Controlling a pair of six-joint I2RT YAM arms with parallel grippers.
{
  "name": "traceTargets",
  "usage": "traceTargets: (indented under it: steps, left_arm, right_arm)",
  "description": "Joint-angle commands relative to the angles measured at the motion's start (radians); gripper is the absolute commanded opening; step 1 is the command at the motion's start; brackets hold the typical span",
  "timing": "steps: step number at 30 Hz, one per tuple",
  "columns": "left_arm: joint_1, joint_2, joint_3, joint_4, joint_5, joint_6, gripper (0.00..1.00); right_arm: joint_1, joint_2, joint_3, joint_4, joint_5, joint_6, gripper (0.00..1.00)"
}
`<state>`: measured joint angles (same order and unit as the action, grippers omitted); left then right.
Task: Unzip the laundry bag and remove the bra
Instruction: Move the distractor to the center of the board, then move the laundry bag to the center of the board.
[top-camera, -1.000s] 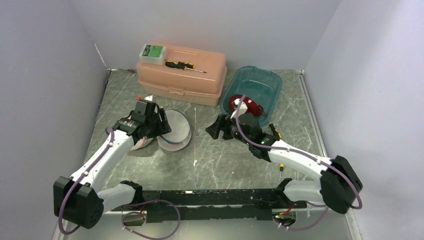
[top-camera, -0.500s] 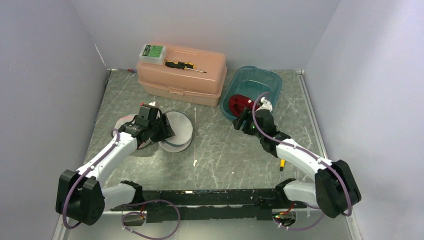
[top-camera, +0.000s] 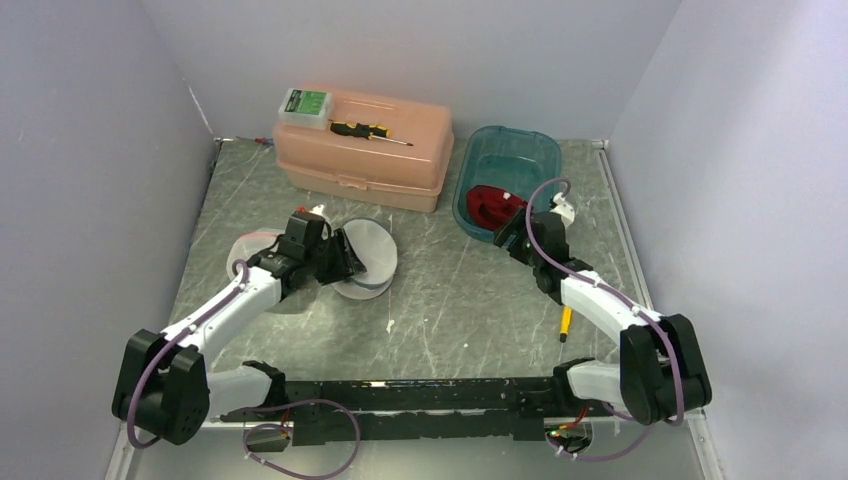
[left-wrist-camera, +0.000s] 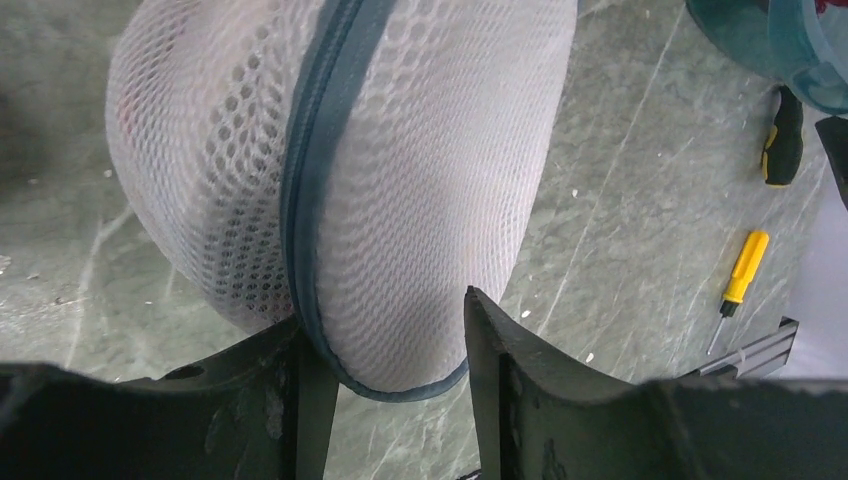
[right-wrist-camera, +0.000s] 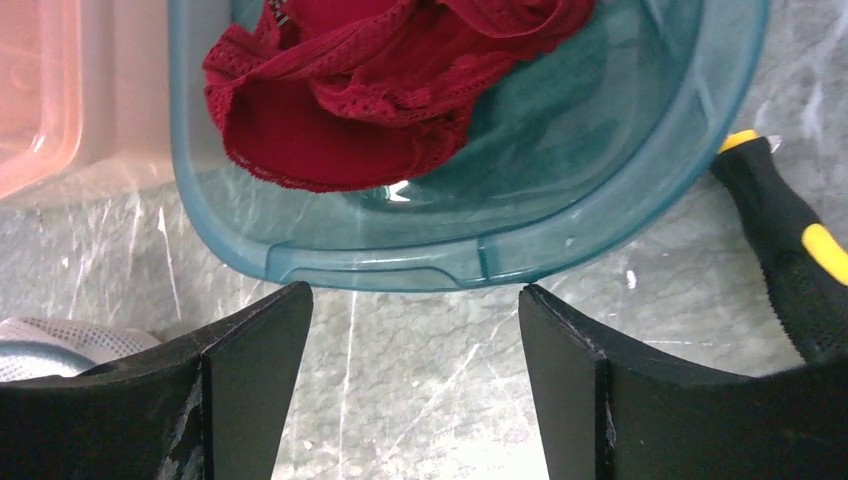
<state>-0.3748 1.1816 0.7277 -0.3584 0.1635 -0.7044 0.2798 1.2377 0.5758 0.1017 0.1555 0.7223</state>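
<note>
Left wrist: left gripper (left-wrist-camera: 385, 325) fingers straddle the near rim of the round white mesh laundry bag (left-wrist-camera: 430, 170). Its grey-blue zip (left-wrist-camera: 297, 200) runs away from them off the left finger. Can't tell if clamped. Right gripper (right-wrist-camera: 415, 300) open, empty. Red lace bra (right-wrist-camera: 340, 90) lies straight ahead, already inside the teal plastic tub (right-wrist-camera: 480, 255), far right; right arm is nearer

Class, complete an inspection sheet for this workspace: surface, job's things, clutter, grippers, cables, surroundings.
Surface: grey marbled table, scuffed.
Job's things: white mesh laundry bag with teal zip; red bra in teal tub.
Clutter: pink toolbox carrying a screwdriver and green box; yellow screwdriver on the table.
Grippers: left gripper half open astride the bag's edge; right gripper open, empty, near the tub.
Cables: purple cables along both arms.
Surroundings: plain pale walls.
</note>
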Motion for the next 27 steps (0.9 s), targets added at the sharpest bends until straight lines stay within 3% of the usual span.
traceTargets:
  steps: [1, 4, 8, 11, 13, 18, 27]
  left_arm:
    - [-0.029, 0.003, 0.001, 0.059, 0.019, -0.017, 0.50]
    - [-0.036, -0.012, 0.011, 0.046, 0.011, -0.008, 0.50]
    - [-0.038, -0.035, 0.030, 0.022, -0.002, 0.001, 0.51]
    - [-0.039, -0.050, 0.032, 0.011, -0.019, 0.004, 0.51]
    - [-0.039, -0.056, 0.029, 0.005, -0.034, 0.003, 0.51]
    - [-0.039, -0.060, 0.020, 0.007, -0.026, -0.005, 0.51]
    - [-0.039, -0.081, 0.004, -0.025, -0.048, -0.008, 0.50]
  right_arm:
    - [-0.019, -0.015, 0.063, -0.003, 0.017, -0.019, 0.81]
    - [0.018, -0.090, 0.067, -0.023, -0.049, -0.053, 0.84]
    - [0.186, -0.176, 0.098, -0.075, -0.104, -0.125, 0.87]
    - [0.275, -0.173, 0.089, -0.036, -0.249, -0.122, 0.87]
    - [0.310, -0.147, 0.072, 0.024, -0.338, -0.088, 0.85]
    - [0.387, -0.034, 0.067, 0.131, -0.383, -0.023, 0.75]
    - [0.424, 0.259, 0.149, 0.290, -0.437, 0.134, 0.73]
